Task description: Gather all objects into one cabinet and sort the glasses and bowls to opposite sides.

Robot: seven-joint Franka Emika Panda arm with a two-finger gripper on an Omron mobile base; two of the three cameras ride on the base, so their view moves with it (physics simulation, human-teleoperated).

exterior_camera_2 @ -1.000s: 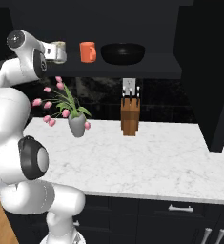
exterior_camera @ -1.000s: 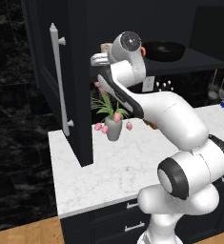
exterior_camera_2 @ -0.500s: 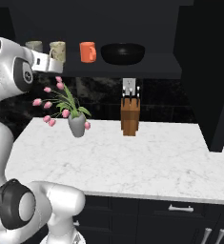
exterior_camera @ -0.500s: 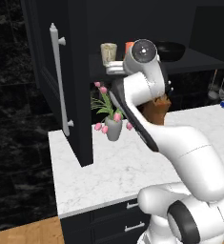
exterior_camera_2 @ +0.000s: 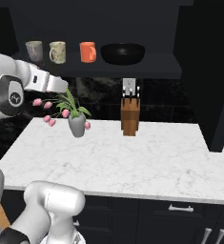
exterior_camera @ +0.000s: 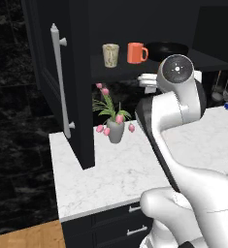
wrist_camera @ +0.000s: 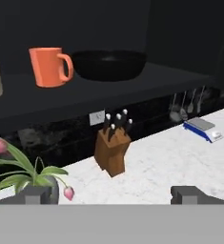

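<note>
hand view: the claw (wrist_camera: 111,194) hangs wide open and empty over the desk (wrist_camera: 180,162). above it on the cabinet shelf (wrist_camera: 108,88) sit orange mug (wrist_camera: 47,66) and bowl (wrist_camera: 108,64), close together. nudge the bowl further right.

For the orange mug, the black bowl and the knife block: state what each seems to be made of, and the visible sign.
Orange mug: probably glazed ceramic; even colour, soft sheen.
Black bowl: likely glossy ceramic or enamel; pale highlights on its rim.
Knife block: looks like wood; matte brown faces, though no grain shows.
</note>
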